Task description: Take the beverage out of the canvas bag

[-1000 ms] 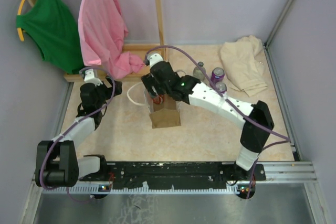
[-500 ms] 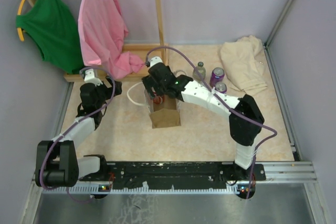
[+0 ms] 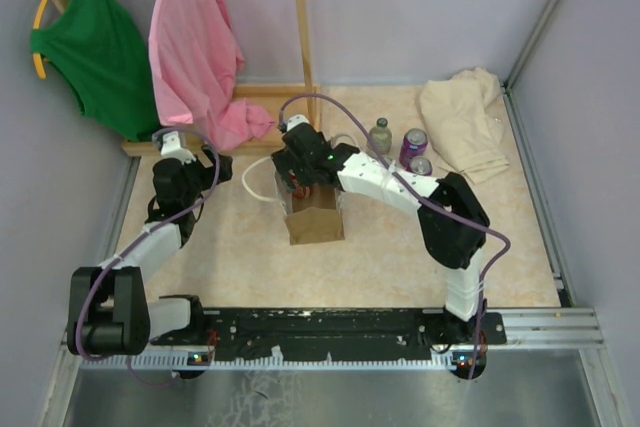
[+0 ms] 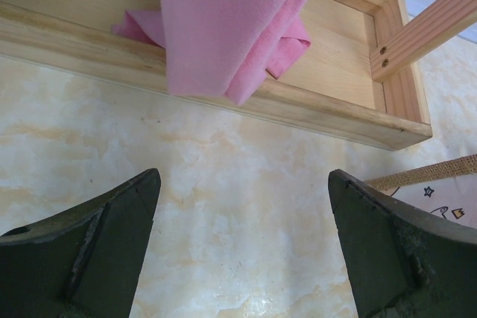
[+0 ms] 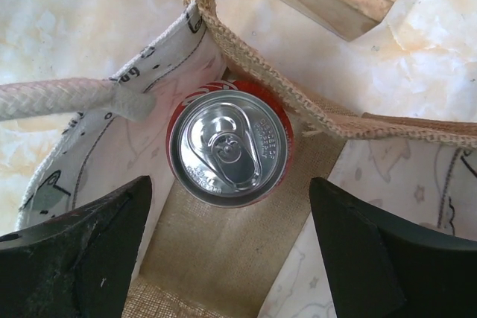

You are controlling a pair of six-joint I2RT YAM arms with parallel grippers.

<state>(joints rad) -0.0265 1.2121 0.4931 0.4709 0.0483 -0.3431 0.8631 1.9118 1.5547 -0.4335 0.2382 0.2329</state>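
Right wrist view, red can (image 5: pixel 229 150) in canvas bag (image 5: pixel 402 128), sides hidden, both jaws wide, empty.

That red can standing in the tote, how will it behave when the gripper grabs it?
The red can looks unopened, tab flat, so probably full and heavy for its size. Its smooth round body may slip in the open right gripper. The canvas bag looks soft, so it might lift along.

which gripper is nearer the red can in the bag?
Right. The right gripper hangs open directly above the red can inside the canvas bag; the left gripper, also open, is off to the bag's left by the wooden tray.
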